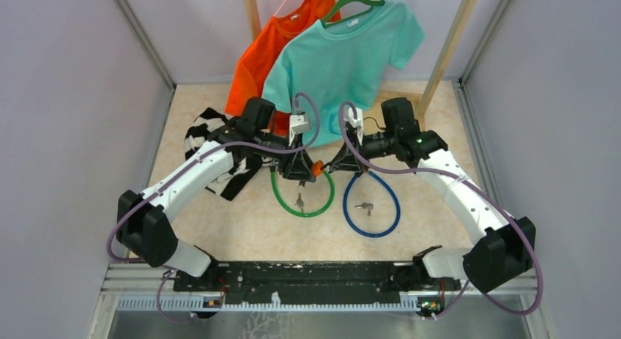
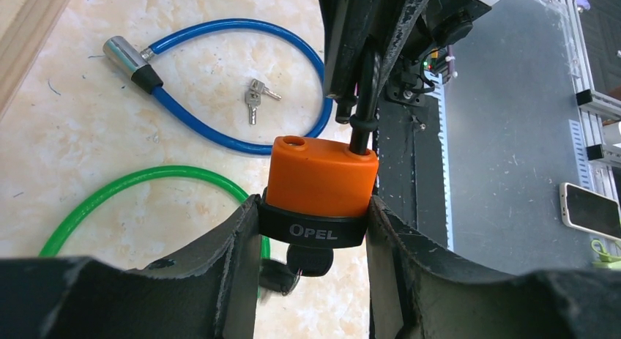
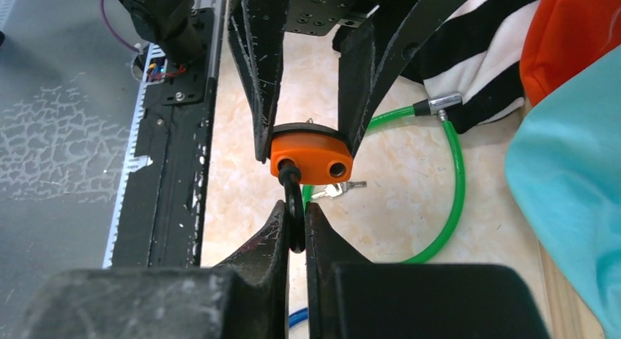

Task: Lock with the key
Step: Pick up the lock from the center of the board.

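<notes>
An orange padlock [image 1: 317, 168] with a black base marked OPEL is held in the air between both arms. My left gripper [image 2: 313, 225] is shut on the padlock body [image 2: 322, 176]. A black key head [image 2: 310, 261] sticks out of the padlock's base. My right gripper [image 3: 296, 225] is shut on the black shackle [image 3: 293, 207], which is swung out of the padlock [image 3: 310, 157]; one shackle hole is open. In the top view the two grippers, the left one [image 1: 304, 170] and the right one [image 1: 333, 165], meet at the padlock.
A green cable lock [image 1: 302, 196] and a blue cable lock [image 1: 372, 205] lie on the table, each with a small bunch of keys inside its loop. A striped cloth [image 1: 212, 152] lies left. Orange and teal shirts [image 1: 344, 57] hang behind.
</notes>
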`<action>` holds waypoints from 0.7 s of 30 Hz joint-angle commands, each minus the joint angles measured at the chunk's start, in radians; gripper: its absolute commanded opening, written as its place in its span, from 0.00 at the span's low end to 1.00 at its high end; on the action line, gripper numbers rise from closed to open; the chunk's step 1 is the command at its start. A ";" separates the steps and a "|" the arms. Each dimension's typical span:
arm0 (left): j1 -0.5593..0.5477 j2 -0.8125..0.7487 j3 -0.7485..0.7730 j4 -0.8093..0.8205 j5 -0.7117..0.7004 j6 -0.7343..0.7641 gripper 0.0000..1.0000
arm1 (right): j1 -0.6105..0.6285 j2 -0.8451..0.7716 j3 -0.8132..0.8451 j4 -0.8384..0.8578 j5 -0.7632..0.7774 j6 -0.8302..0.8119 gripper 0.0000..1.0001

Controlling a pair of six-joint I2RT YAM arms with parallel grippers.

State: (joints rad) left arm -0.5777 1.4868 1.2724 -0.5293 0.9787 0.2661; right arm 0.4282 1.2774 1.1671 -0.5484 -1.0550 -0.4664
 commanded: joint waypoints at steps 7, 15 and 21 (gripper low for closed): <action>-0.010 0.006 0.023 0.017 0.160 0.087 0.45 | 0.004 -0.063 0.047 -0.002 -0.028 -0.093 0.00; -0.011 -0.044 0.008 0.105 0.017 0.127 0.99 | -0.024 -0.087 -0.009 0.160 -0.015 0.185 0.00; -0.023 -0.043 0.007 0.135 -0.036 0.141 0.95 | -0.054 -0.091 -0.047 0.249 -0.046 0.311 0.00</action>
State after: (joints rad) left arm -0.5858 1.4631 1.2755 -0.4419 0.9741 0.3794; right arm 0.3908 1.2243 1.1221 -0.4339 -1.0485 -0.2680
